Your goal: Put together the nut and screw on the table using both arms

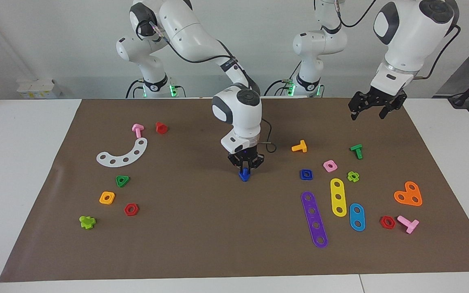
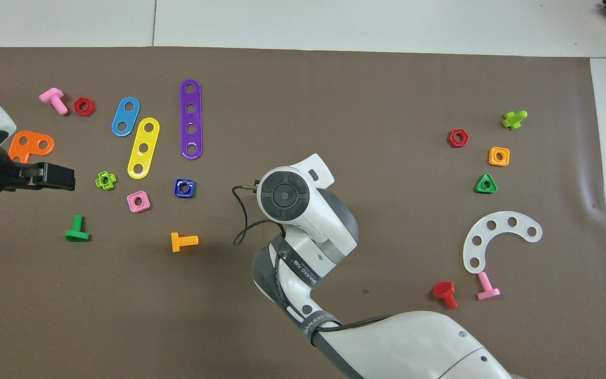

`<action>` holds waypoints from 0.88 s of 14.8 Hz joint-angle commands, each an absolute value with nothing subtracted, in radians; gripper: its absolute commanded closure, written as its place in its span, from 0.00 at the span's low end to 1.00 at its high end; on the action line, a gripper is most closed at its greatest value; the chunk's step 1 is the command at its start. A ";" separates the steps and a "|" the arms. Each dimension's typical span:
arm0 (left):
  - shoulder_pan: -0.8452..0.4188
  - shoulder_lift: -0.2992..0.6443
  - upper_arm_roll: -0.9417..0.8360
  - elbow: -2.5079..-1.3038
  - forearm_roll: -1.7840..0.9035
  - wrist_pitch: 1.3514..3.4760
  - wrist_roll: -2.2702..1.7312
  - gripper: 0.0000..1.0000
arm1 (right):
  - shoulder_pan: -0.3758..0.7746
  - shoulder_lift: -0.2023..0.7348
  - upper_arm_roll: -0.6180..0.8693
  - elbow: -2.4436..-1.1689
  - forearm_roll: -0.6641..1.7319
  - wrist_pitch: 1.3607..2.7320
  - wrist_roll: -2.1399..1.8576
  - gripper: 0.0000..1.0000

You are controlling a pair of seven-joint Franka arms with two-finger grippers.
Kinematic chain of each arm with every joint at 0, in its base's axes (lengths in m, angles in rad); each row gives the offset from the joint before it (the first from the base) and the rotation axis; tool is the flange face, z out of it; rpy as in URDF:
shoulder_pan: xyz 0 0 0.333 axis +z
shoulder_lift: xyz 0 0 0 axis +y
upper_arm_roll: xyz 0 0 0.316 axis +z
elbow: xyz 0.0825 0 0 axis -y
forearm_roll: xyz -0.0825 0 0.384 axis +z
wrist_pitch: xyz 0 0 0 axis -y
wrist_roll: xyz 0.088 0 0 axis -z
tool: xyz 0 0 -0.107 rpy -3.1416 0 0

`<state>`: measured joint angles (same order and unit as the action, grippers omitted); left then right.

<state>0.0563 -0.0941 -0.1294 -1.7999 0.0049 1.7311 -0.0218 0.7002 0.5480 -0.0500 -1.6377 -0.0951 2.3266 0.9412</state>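
The dark-blue screw (image 1: 244, 175) stands at the middle of the brown mat (image 1: 202, 240), head down and shaft up. My right gripper (image 1: 245, 168) is straight over it, fingers opening around its shaft. In the overhead view the right arm's wrist hides the screw and the gripper. The dark-blue nut (image 1: 306, 174) lies flat on the mat toward the left arm's end, beside a pink square nut (image 1: 330, 165); it also shows in the overhead view (image 2: 184, 188). My left gripper (image 1: 368, 113) hangs open and empty, raised over the mat's left-arm end (image 2: 69, 178).
Around the nut lie an orange bolt (image 1: 299, 147), a green bolt (image 1: 356, 151), a light-green nut (image 1: 353, 176), and purple (image 1: 314, 219), yellow (image 1: 338, 197) and light-blue (image 1: 357, 217) strips. A white curved strip (image 1: 123, 155) and several small nuts and bolts lie toward the right arm's end.
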 commanded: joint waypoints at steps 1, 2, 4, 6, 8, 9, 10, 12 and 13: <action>0.041 -0.127 -0.124 -1.842 -0.008 1.755 0.029 0.00 | 0.684 0.458 -0.049 -1.658 -0.106 2.318 1.014 0.00; 0.034 -0.129 -0.126 -1.847 -0.008 1.758 0.023 0.00 | 0.666 0.412 -0.054 -1.660 -0.107 2.286 1.009 0.00; 0.035 -0.126 -0.124 -1.848 -0.053 1.776 0.003 0.00 | 0.591 0.335 -0.052 -1.658 -0.109 2.238 0.983 0.00; 0.031 -0.108 -0.124 -1.856 -0.078 1.813 -0.053 0.01 | 0.531 0.281 -0.052 -1.657 -0.107 2.162 0.884 0.00; 0.002 -0.069 -0.124 -1.855 -0.080 1.850 -0.103 0.01 | 0.465 0.215 -0.052 -1.664 -0.095 2.077 0.784 0.00; -0.008 -0.042 -0.124 -1.852 -0.080 1.870 -0.110 0.01 | 0.430 0.181 -0.051 -1.667 -0.084 2.022 0.734 0.00; -0.012 -0.014 -0.124 -1.847 -0.080 1.888 -0.112 0.03 | 0.395 0.151 -0.051 -1.669 -0.060 1.966 0.668 0.00; -0.040 0.046 -0.124 -1.853 -0.077 1.965 -0.141 0.05 | 0.315 0.097 -0.052 -1.671 -0.025 1.866 0.541 0.00; -0.054 0.073 -0.124 -1.855 -0.077 2.008 -0.164 0.05 | 0.278 0.077 -0.052 -1.671 -0.025 1.820 0.490 0.00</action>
